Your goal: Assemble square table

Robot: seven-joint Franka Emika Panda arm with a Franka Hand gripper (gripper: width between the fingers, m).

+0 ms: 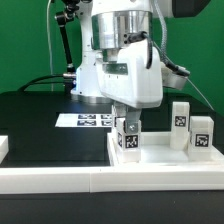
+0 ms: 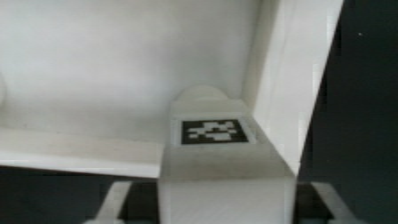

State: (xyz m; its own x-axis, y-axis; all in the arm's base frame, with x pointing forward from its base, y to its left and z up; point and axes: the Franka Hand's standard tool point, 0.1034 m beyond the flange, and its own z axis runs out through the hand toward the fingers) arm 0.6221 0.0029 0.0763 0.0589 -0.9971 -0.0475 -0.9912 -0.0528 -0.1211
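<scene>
The claw (image 1: 128,128) stood low over the square tray-like table top (image 1: 160,155), pinching one white tagged block leg (image 1: 129,137) between its fingers. In the wrist view the same leg (image 2: 217,150) ran out from between the two fingers (image 2: 121,200), its black-and-white tag facing the camera, its far end close to the top's raised rim (image 2: 276,70). Whether the leg already touched the tray floor could not be told.

Two further legs (image 1: 181,115) stood upright on the top toward the exterior view's right, just beside each other and well apart from the held one. The marker board (image 1: 88,120) lay flat on the black desk (image 1: 40,125) behind the top.

Handling judgement: the leg appeared to be rigid moulded plastic, light, with smooth faces likely to slip under a loose grip. The present hold across its flat sides, near the upper end, seemed appropriate, leaving the lower end free for seating. The top looked stiff, light enough to shift if pushed sideways.
</scene>
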